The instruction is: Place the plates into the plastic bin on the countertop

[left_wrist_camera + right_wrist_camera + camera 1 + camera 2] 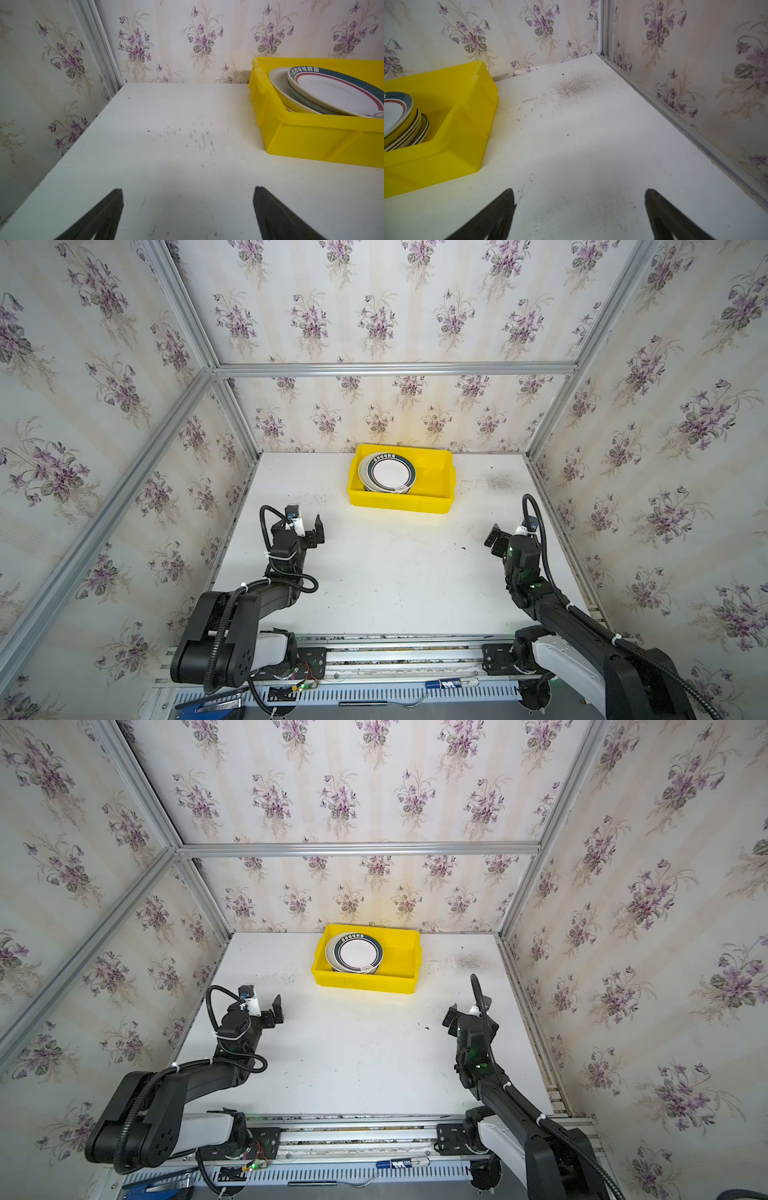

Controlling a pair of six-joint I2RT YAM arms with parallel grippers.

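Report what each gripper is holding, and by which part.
Nothing is held. The left gripper and the right gripper are both open and empty over the countertop; the plates lie stacked in the yellow plastic bin.

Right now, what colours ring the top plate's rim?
Top plate: dark teal band, thin red inner ring; clearest in left wrist view.

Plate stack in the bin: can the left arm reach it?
Likely yes: the left gripper is open and empty, nothing stands between it and the yellow bin, and the plate stack sits uncovered at its left end.
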